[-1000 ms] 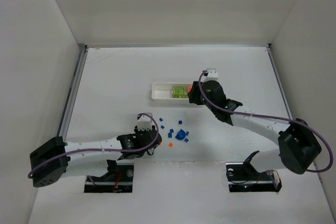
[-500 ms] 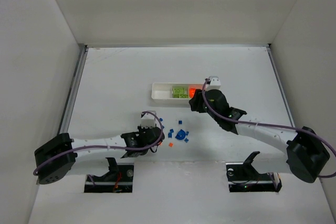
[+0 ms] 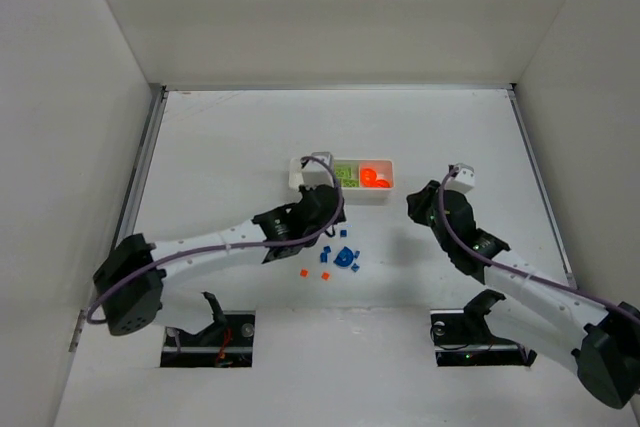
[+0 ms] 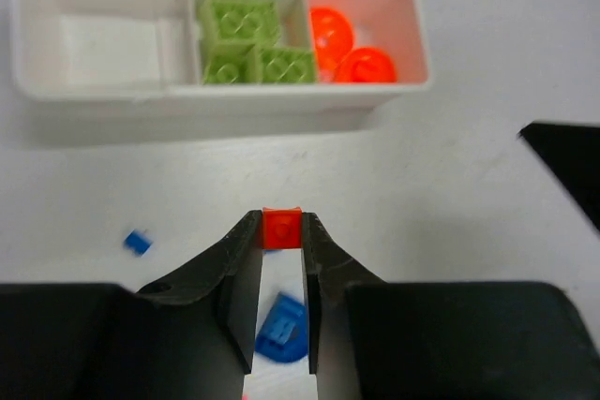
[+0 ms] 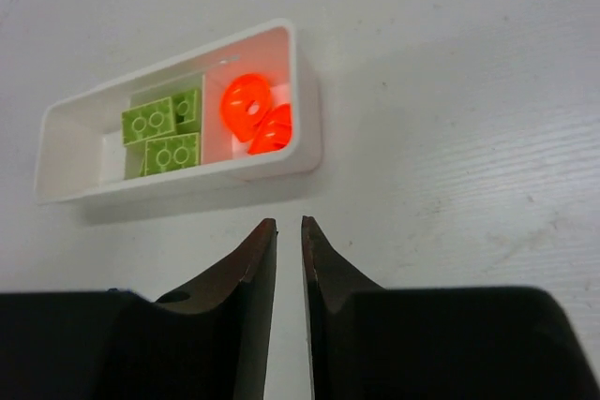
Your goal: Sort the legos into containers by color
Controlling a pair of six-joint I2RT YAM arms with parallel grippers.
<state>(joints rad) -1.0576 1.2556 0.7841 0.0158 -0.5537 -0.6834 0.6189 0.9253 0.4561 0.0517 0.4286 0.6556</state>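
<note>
White table surface fills the enclosure, closed in by plain white walls. Near its middle lies the long, shallow white plastic tray (image 4: 216,100), split by thin walls into three square compartments. Its left compartment (image 4: 98,49) shows only bare floor. The middle one holds lime green studded bricks (image 4: 246,44) lying flat and packed together. The right one holds two bright orange rounded pieces (image 4: 347,49), touching each other.

The left gripper (image 4: 281,233) hangs just in front of the tray, its jaws pinching a tiny orange square brick (image 4: 281,226) at the very tips. Below it on the table lie a blue rounded piece (image 4: 281,327) and, off to the left, a small blue block (image 4: 137,242). More blue bits (image 3: 345,257) and two orange specks (image 3: 304,272) are scattered nearer the arm bases.

The right gripper (image 5: 289,224) sits well right of the tray, jaws drawn nearly together around nothing.
</note>
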